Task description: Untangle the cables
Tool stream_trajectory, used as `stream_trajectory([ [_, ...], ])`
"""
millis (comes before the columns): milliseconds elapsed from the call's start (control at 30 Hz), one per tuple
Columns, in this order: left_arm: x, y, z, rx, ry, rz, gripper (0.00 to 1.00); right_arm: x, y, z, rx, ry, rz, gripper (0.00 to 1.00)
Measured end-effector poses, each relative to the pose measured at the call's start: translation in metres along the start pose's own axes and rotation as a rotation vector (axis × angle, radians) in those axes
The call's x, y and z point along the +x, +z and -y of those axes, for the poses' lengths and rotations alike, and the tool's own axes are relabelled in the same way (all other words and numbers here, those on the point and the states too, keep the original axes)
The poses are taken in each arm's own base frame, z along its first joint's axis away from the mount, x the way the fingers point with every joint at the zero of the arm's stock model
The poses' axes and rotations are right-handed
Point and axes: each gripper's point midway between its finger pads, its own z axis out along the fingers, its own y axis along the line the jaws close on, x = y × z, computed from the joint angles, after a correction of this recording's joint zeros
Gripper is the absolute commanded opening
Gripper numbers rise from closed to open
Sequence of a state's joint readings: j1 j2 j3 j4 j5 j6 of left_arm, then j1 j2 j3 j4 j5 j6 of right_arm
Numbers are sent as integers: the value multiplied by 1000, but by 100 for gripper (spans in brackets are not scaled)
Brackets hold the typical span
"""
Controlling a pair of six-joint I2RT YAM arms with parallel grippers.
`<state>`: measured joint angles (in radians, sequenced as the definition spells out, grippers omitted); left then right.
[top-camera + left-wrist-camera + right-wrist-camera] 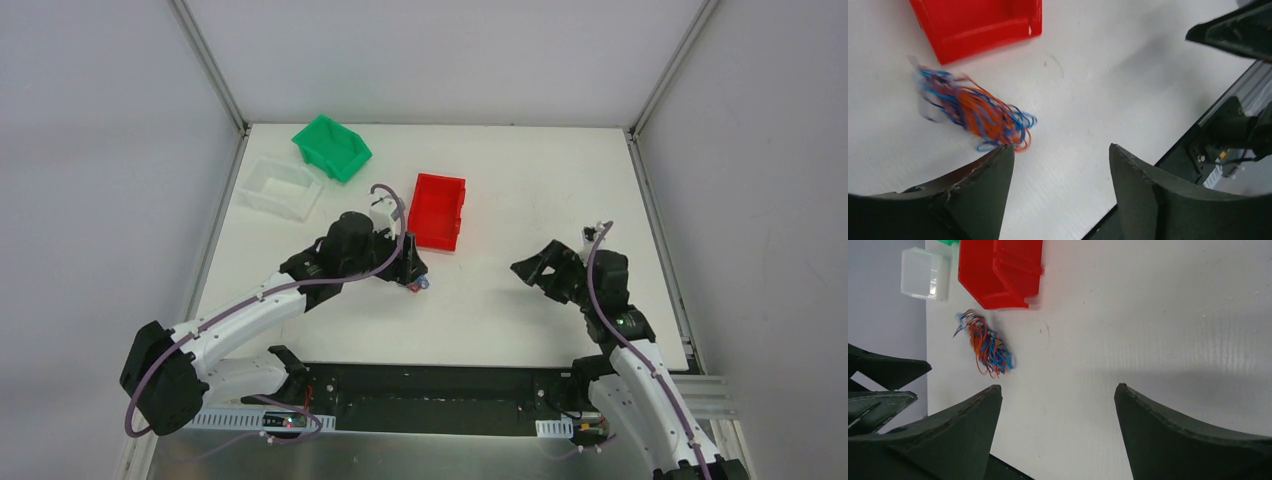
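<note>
The cables [975, 110] are one small tangle of red, orange and blue strands, blurred, on the white table just past the tip of my left gripper's left finger [983, 185]. My left gripper [1060, 146] is open, with only bare table between its fingers. From above, the cables [418, 285] show as a small coloured spot under the left gripper [412, 272], in front of the red bin. My right gripper [530, 268] hovers open to the right, well apart from the tangle. In its own view the right gripper [1058, 386] holds nothing and the cables [988, 345] lie to the upper left.
A red bin [438, 210] stands just behind the tangle. A green bin [332, 146] and a clear bin [280, 187] sit at the back left. A black base plate [430, 400] runs along the table's near edge.
</note>
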<state>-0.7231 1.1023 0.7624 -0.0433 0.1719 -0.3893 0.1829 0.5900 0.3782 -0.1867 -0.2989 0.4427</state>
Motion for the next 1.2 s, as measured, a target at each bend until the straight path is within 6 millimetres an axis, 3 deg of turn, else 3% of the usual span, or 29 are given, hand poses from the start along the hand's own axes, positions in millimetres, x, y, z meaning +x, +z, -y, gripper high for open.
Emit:
stream_trajectory([
  [167,56,2,-23,-54,-37,-122,88,25,12,-2,15,-32,-127,76],
  [233,67,1,-30,-75,-39,-149,88,37,17,-5,23,-53,-192,75],
  [467,63,4,-52,-189,-45,-130,87,63,37,-31,2,-126,-311,70],
  [667,45,5,-112,-382,-238,-71,94,67,55,-57,-26,-167,-307,70],
  [800,41,2,-143,-480,-416,-30,93,64,63,-67,-29,-174,-276,70],
  [900,44,5,-154,-522,-519,-24,86,60,65,-67,-14,-169,-248,70],
  [1033,49,20,-155,-526,-608,-52,70,51,66,-68,-10,-163,-202,70],
  [1100,49,29,-155,-519,-643,-57,50,49,64,-68,-13,-159,-188,68],
  [1133,49,34,-156,-512,-655,-58,34,48,63,-68,-14,-157,-181,68],
  [1167,49,38,-156,-507,-668,-57,8,47,63,-68,-15,-157,-175,68],
  [1200,50,41,-156,-501,-675,-58,0,47,62,-67,-15,-157,-172,68],
])
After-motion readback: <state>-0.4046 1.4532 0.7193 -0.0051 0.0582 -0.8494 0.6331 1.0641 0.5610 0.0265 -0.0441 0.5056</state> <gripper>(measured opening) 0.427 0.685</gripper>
